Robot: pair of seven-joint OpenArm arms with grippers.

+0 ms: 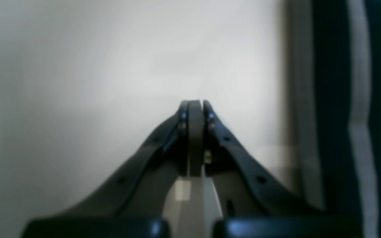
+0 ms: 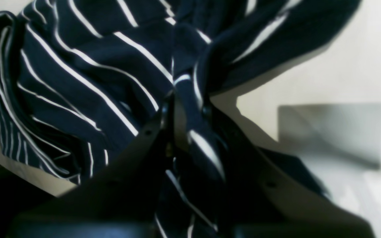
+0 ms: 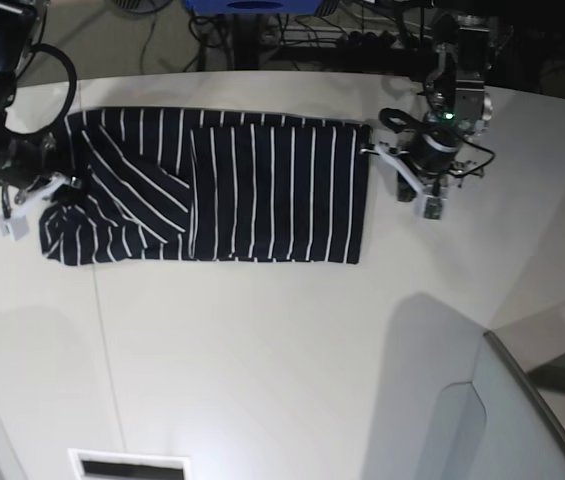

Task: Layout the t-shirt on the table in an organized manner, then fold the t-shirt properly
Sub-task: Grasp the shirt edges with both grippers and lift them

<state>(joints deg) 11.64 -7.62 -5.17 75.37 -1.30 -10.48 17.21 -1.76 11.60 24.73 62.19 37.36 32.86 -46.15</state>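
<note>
Because the near half of the white surface point(image 3: 262, 380) lies bare, we start farther out, where the t-shirt point(image 3: 262, 190) stretches as a partly folded band from nine o'clock toward two o'clock. At nine o'clock our right fingers point(image 2: 187, 109) are pinched onto a bunched fold of striped cloth. At two o'clock our left fingers point(image 1: 195, 110) are pressed together, holding nothing, just beside the shirt's edge. We judge the fabric light, limp and prone to sagging, so hems and corners offer the surest hold.
</note>
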